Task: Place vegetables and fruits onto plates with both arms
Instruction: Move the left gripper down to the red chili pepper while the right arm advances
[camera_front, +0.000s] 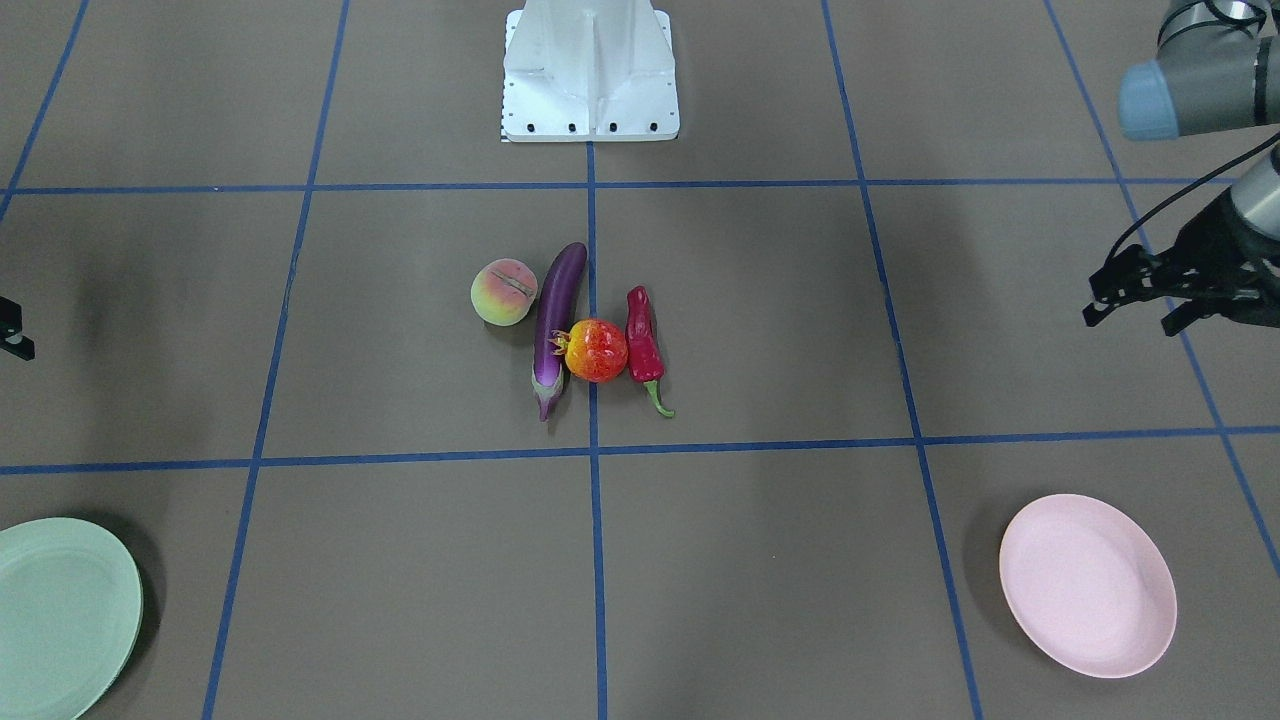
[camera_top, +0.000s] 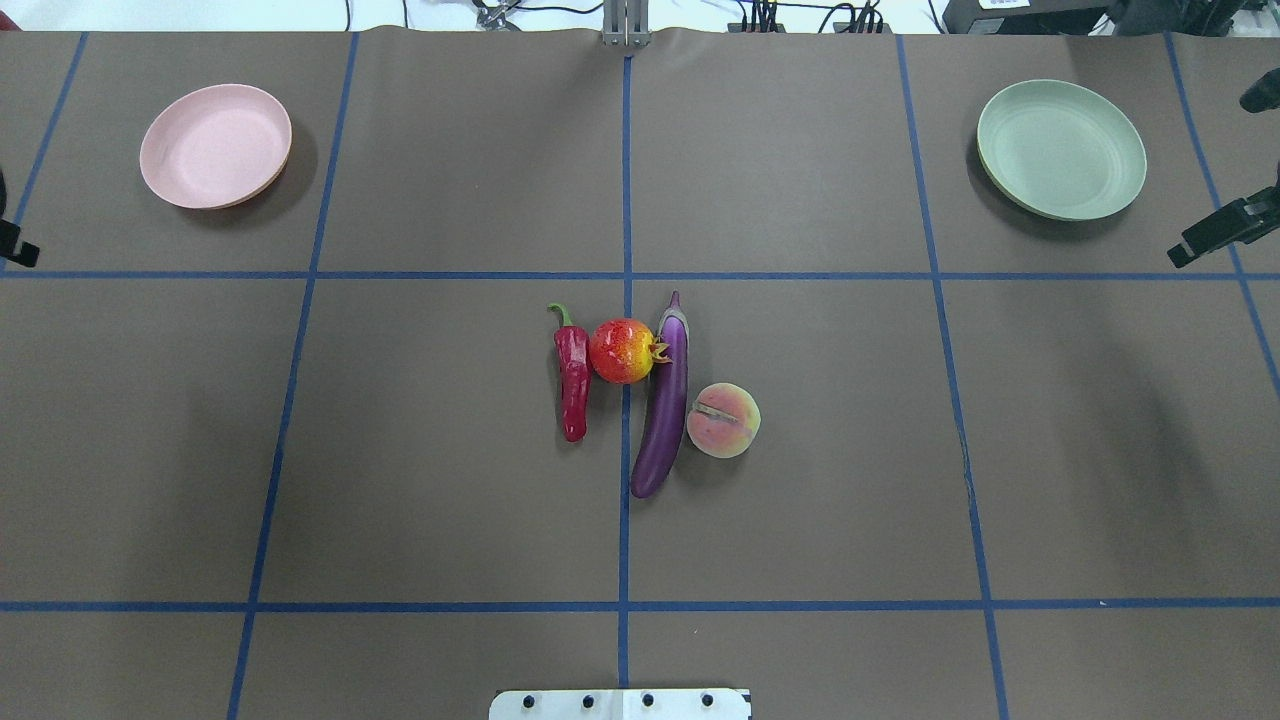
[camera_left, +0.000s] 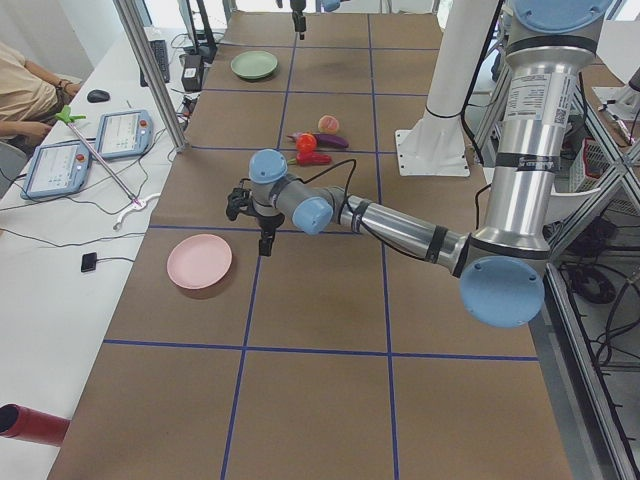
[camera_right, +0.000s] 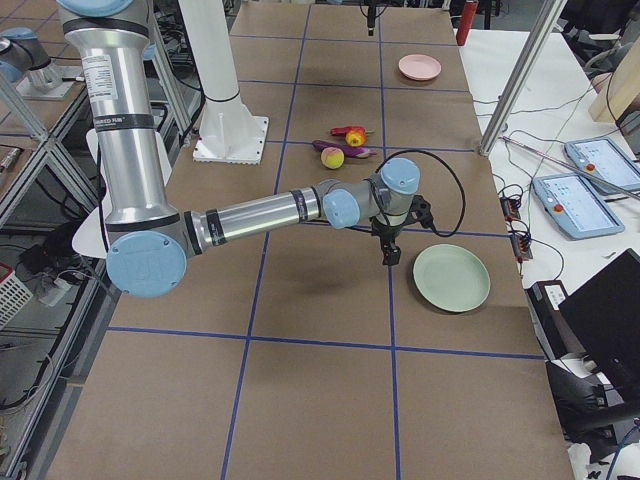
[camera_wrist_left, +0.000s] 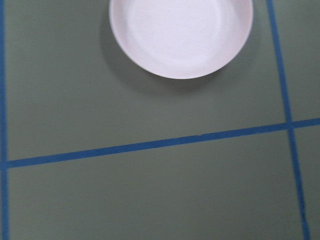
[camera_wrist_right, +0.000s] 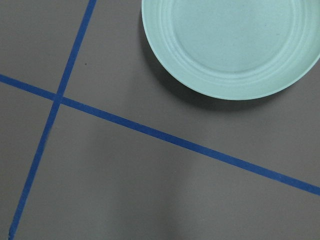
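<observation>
We judge eggplant (camera_top: 662, 400) glossy, slippery, stiff: grip mid-body; peach (camera_top: 723, 420) fuzzy, light; left hand (camera_front: 1130, 318) spread, empty; right hand (camera_top: 1205, 238) spread, empty.

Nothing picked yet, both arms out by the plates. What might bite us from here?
The red-orange fruit sits wedged between eggplant and chili; a grasp on any one will likely shove its neighbours.
The peach sits against the eggplant and may roll if that is lifted.
The left arm and right arm must both reach into one small cluster and could clash.
</observation>
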